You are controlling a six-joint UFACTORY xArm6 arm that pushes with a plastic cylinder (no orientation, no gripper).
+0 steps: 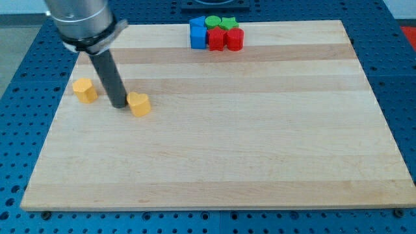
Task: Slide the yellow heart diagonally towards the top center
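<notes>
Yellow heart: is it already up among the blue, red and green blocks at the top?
No, the yellow heart sits at the view's left beside my tip, far from the top cluster.

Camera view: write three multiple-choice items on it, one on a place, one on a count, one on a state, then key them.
1. Where is my tip relative to the yellow heart?
A. At its left side
B. Far to its right
C. Near the view's bottom

2. How many yellow blocks lie on the board?
A. One
B. Two
C. Four

3. How do the blue, red and green blocks lie?
A. Scattered
B. Stacked at the bottom
C. Clustered at the top edge

Key: 1 A, the rod ends beside the heart's left side. 2 B, the heart and another yellow block. 3 C, they are bunched together.
</notes>
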